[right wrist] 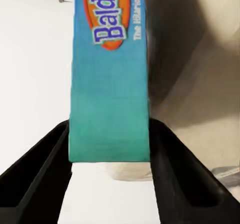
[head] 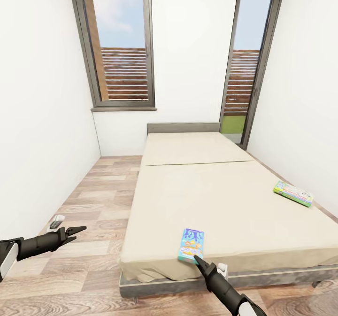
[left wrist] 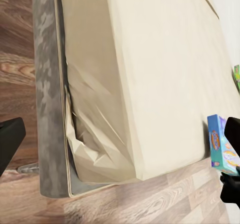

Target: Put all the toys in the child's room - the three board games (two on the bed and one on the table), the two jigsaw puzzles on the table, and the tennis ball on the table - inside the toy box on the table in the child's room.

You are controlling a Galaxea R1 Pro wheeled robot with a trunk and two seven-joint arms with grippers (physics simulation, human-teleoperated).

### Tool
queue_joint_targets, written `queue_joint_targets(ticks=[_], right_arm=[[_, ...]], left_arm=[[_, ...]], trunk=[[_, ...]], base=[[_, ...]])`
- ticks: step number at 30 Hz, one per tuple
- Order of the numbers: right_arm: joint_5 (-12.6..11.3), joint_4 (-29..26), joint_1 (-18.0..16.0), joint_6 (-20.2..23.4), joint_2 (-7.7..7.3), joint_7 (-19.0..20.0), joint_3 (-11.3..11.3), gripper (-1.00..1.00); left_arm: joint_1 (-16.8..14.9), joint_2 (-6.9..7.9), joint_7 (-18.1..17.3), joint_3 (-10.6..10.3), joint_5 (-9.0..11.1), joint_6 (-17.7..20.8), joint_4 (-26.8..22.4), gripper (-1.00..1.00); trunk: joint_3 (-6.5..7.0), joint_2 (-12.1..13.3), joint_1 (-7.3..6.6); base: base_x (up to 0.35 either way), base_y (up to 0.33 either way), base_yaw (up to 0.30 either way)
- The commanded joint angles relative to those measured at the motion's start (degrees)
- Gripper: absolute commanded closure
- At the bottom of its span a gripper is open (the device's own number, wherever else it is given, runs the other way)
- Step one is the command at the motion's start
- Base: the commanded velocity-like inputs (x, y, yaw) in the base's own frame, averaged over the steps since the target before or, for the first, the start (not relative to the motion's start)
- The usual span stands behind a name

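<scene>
The right hand (head: 196, 259) has its fingers either side of the blue board game (head: 191, 245), gripping its near short edge at the bed's (head: 225, 198) near edge. It looks light, stiff and slick. The green-edged board game (head: 294, 193) lies far right. The left hand (head: 75, 233) hangs released, empty

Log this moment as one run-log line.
right claw: astride blue board game | bed foot edge | left claw: open, idle | green board game: untouched

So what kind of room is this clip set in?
A bedroom, probably a child's: a wide bed with a bare beige mattress fills it, two colourful board games lie on it, and tall windows look out on slatted fencing.
</scene>
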Motion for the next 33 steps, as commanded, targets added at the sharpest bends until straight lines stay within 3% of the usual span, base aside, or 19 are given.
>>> queue_joint_targets(ticks=[1,22,26,29,33], right_arm=[[0.0,0.0,0.0,0.4,0.05,0.0,-0.3,1.0],[-0.1,0.0,0.0,0.4,0.05,0.3,-0.2,1.0],[-0.1,-1.3,0.0,0.0,0.27,-0.1,-0.1,1.0],[-0.1,-4.0,0.0,0.2,0.47,-0.2,1.0,1.0],[-0.1,-7.0,0.0,0.5,0.51,-0.4,4.3,1.0]], left_arm=[[0.0,0.02,-0.1,0.1,0.2,0.4,0.0,-1.0],[0.0,0.04,-0.1,0.1,0.2,0.4,0.0,-1.0],[0.0,0.04,-0.1,0.1,0.2,0.4,0.0,-1.0],[0.0,0.04,-0.1,0.1,0.2,0.4,0.0,-1.0],[0.0,0.04,-0.1,0.1,0.2,0.4,0.0,-1.0]], trunk=[[-0.06,0.0,-0.01],[-0.06,0.0,-0.01],[0.66,1.6,-0.89],[1.2,2.8,-1.55],[1.91,4.4,-2.43]], base=[[0.0,0.0,0.0],[0.0,0.0,0.0],[0.0,0.0,0.0],[0.0,0.0,0.0],[0.0,0.0,0.0]])
